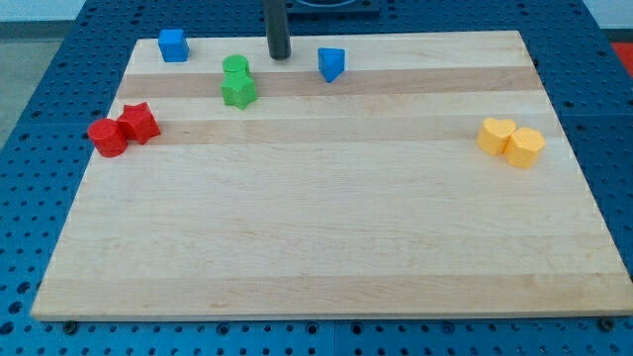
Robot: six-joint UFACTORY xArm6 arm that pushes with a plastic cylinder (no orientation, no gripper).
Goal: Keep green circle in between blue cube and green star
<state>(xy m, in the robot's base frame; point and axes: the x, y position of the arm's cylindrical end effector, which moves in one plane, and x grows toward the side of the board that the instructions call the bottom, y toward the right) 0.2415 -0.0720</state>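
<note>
The green circle (pixel 234 67) sits near the view's top left, touching the green star (pixel 238 91) just below it. The blue cube (pixel 173 44) lies up and to the left of the circle, apart from it. My tip (pixel 279 55) is at the view's top, to the right of the green circle and left of a blue triangular block (pixel 331 63), touching neither.
A red circle (pixel 106 136) and a red star (pixel 139 122) touch at the left edge of the wooden board (pixel 316 247). A yellow heart (pixel 496 134) and a yellow hexagon (pixel 525 146) touch at the right.
</note>
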